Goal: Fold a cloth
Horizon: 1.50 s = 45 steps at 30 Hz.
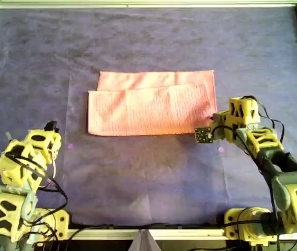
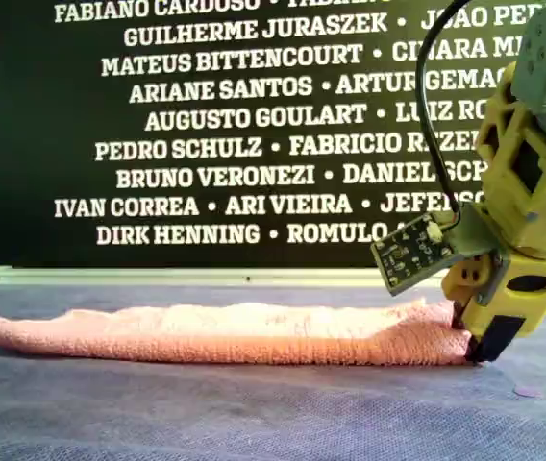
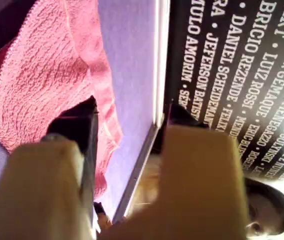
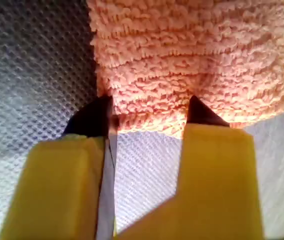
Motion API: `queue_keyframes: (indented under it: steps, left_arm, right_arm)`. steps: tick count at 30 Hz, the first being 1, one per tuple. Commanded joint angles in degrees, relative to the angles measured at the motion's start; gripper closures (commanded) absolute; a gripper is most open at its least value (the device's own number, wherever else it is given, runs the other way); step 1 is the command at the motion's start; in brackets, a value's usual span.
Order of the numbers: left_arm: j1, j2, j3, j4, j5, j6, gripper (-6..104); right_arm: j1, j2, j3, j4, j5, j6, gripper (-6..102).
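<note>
Salmon-pink cloth [image 1: 151,104] — folded, flat, mid-table, edges offset.

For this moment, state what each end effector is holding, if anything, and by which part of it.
Nothing is clearly held. My second end effector is open, straddling a near corner of the cloth without pinching it. My first end effector is open and empty, away from the cloth.

the cloth [image 1: 151,104] was laid folded on the bench [image 1: 148,172] near its middle. my second end effector [image 1: 215,127] was set at the cloth's near corner, on the overhead view's right; my first end effector [image 1: 50,127] was kept well apart, toward that view's lower left.
</note>
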Motion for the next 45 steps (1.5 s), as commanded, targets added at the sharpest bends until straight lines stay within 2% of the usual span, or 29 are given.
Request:
queue_keyframes:
  steps: [1, 5, 7, 11, 19, 22, 26, 30, 33, 39, 45]
  left_arm:
    - [0.6, 0.9, -1.4, -1.1, -0.2, 0.3, 47]
    - [0.6, 0.9, -1.4, -1.1, -0.2, 0.3, 47]
    - [0.6, 0.9, -1.4, -1.1, -0.2, 0.3, 47]
    - [0.6, 0.9, -1.4, -1.1, -0.2, 0.3, 47]
    - [0.6, 0.9, -1.4, -1.1, -0.2, 0.3, 47]
    - [0.6, 0.9, -1.4, -1.1, -0.2, 0.3, 47]
    - [0.6, 0.9, -1.3, -1.1, -0.2, 0.3, 47]
    - [0.6, 0.9, -1.3, -1.0, -0.2, 0.3, 47]
    - [0.6, 0.9, -1.3, -1.0, -0.2, 0.3, 47]
    - [0.6, 0.9, 0.4, -1.0, -0.2, 0.3, 47]
    - [0.6, 1.0, 1.2, -1.0, -0.2, 0.3, 47]
  right_arm:
    - [-0.3, 1.1, -2.6, 1.2, 0.1, 0.44, 38]
    - [-0.4, 1.5, -1.9, 1.7, 0.2, 0.44, 38]
    - [-0.3, 1.1, -2.9, 4.4, 0.2, -0.26, 38]
    - [-0.2, 0.4, -5.6, 10.0, 0.1, 0.35, 38]
    - [-0.3, -3.3, -10.9, 10.7, 0.0, 0.44, 40]
    - [-0.3, -4.4, -12.3, 10.7, -0.6, 0.44, 48]
    - [-0.3, -4.5, -12.8, 10.6, -0.6, 0.09, 67]
    - [-0.3, -4.5, -12.9, 10.2, -0.8, 0.53, 87]
    - [-0.3, -3.6, -12.8, 10.0, -0.8, 0.53, 98]
    - [0.0, -1.9, -13.1, 10.1, -0.8, 0.62, 97]
    - [3.8, -1.8, -19.5, 10.7, 0.0, 0.62, 97]
